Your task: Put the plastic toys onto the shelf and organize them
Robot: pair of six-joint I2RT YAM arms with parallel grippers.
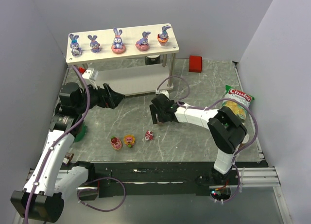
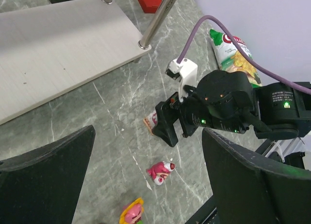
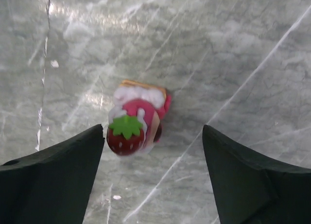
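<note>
The shelf stands at the back with five purple-blue bunnies on its top board, among them one on a pink base and one on an orange base. Three sweets lie on the table near the front: a red-topped one, an orange-yellow one and a pink one. My right gripper is open and hovers over a strawberry-topped pink sweet, which lies on its side between the fingers. My left gripper is open and empty by the lower shelf board.
A small red block sits beside the shelf's right end. A chips bag lies at the right. A green plate shows partly under the left arm. A dark object stands under the shelf.
</note>
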